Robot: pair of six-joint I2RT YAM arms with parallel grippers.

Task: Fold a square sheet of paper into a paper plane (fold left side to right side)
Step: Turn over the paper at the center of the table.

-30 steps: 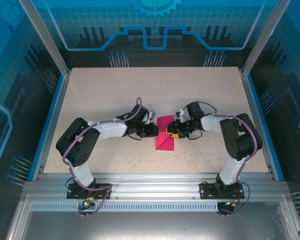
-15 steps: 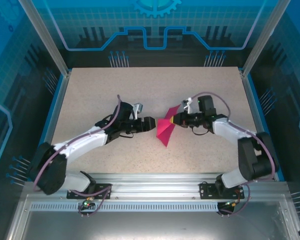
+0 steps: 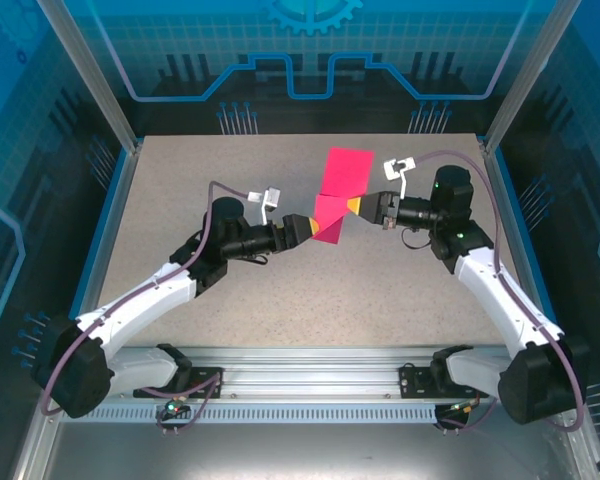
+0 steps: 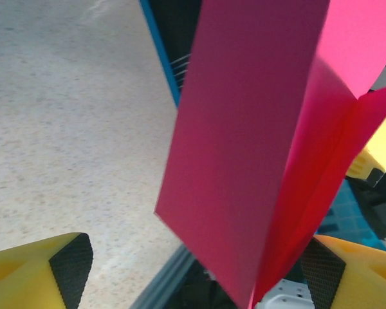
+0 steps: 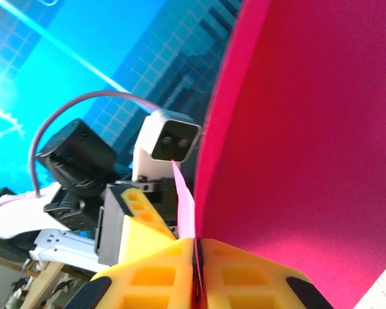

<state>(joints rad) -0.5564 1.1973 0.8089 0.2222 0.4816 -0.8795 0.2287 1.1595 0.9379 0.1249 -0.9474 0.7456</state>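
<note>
The magenta-pink sheet of paper (image 3: pixel 335 195) hangs in the air above the table's middle, partly folded, one flap standing up and a lower flap angled down. My right gripper (image 3: pixel 357 207) is shut on its right edge; in the right wrist view the yellow pads (image 5: pixel 161 273) press together with the paper (image 5: pixel 309 129) pinched between them. My left gripper (image 3: pixel 304 228) is at the sheet's lower left. In the left wrist view its fingers (image 4: pixel 38 270) stand wide apart, and the paper (image 4: pixel 244 129) hangs between them, close to the right one.
The speckled beige table (image 3: pixel 230 180) lies below, with blue rails on both sides and a metal frame (image 3: pixel 300 360) along the near edge. Transparent blue walls surround the cell. Both arms stretch inward over the table's middle.
Both arms have risen and reached farther from their bases. The paper has left the table surface and now hangs raised between the grippers, its upper flap opened upward.
</note>
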